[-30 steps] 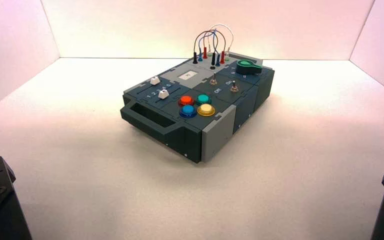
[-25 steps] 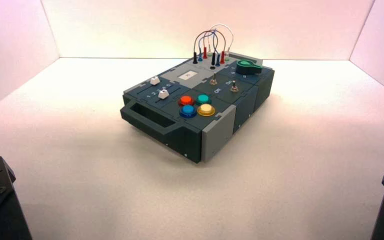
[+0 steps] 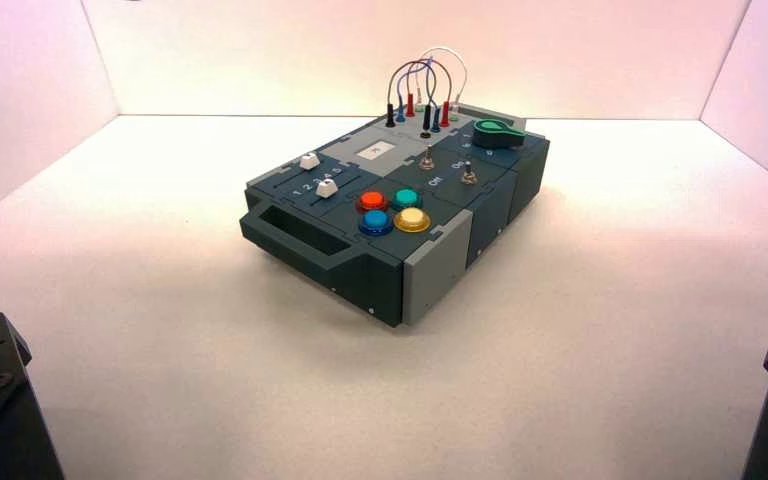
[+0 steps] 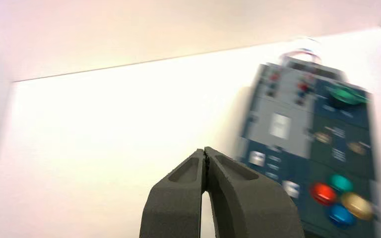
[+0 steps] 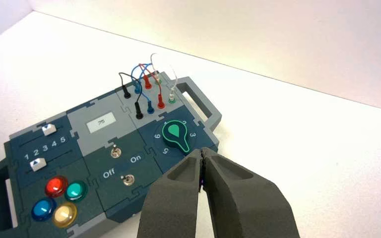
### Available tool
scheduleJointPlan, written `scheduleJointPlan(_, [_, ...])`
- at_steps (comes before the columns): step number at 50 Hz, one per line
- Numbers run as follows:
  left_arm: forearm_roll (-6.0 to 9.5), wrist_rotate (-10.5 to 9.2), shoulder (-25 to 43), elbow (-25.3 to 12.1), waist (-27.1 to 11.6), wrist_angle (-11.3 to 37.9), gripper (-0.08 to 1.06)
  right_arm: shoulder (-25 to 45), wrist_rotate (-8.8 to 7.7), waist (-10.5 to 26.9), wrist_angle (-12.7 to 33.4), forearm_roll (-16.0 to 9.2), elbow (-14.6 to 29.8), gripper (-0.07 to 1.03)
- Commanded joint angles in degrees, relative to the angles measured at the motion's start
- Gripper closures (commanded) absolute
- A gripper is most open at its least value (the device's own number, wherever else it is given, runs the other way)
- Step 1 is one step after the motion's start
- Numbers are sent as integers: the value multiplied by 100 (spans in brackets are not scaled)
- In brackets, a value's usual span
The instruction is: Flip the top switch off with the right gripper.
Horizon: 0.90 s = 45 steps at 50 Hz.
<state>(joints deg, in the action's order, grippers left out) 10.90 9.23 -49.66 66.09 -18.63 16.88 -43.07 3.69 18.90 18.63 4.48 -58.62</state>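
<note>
Though both hands are raised and moving above the desk [image 3: 580,350], nothing on the box [image 3: 430,270] has been touched yet, so by my read the task is at its very start. The right hand [image 5: 202,157] hangs above and short of the box, fingertips pinched together, holding nothing; its wrist view looks down over the green knob [image 5: 175,135] and the two silver toggles. The left hand [image 4: 206,154] is likewise closed and empty, well off to the box's slider side, on the move.

The top switch [image 5: 115,152] is the toggle nearer the grey display panel [image 5: 102,122] and the wire jacks, w/ the second toggle [image 5: 127,180] nearer the front edge; "Off" and "On" are printed between them. Which way the lever leans I can't tell for sure. In the high view it stands at [image 3: 427,158], behind the four coloured push buttons [image 3: 392,211].

Left to do, as I judge it: pretty much everything, i.e. bring the right hand in over the box, drop the closed tips beside the lever on its "On" side, nudge it toward "Off".

Vs. the earlier high views: box, wires [image 3: 425,85], sliders and arm bases look the same, no visible shift.
</note>
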Motion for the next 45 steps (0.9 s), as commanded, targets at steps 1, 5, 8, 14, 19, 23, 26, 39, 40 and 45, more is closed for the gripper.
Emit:
scheduleJointPlan(1, [35,-176,53,-211,-387,114,101,563,18,-35,-62,-9,501,98])
scheduleJointPlan(5, [44,-343,53,-211,-545,167,101,1063,9,-35,-62,0,800,98])
scheduleJointPlan(8, [53,-475,35,-193,-633,193,101,1494,0,-53,-53,18,1072,98])
scheduleJointPlan(14, [62,-703,35,-202,-729,334,101,2224,0,-62,-44,18,1556,98])
scheduleJointPlan(19, [79,-800,70,-202,-773,387,101,2830,0,-62,18,9,1995,98])
scheduleJointPlan(23, [105,-879,167,-211,-782,396,101,3349,9,-62,158,9,2347,98])
scheduleJointPlan(26, [123,-914,281,-220,-791,396,101,3630,9,-62,246,0,2531,98])
scheduleJointPlan(39, [123,-923,1143,-483,-1090,563,101,4535,9,-62,563,0,3103,98])
scheduleJointPlan(40, [123,-923,1178,-501,-1125,580,101,4588,9,-62,580,0,3138,98])
scheduleJointPlan(45, [123,-932,1521,-650,-1371,633,101,4799,9,-70,606,9,3278,98])
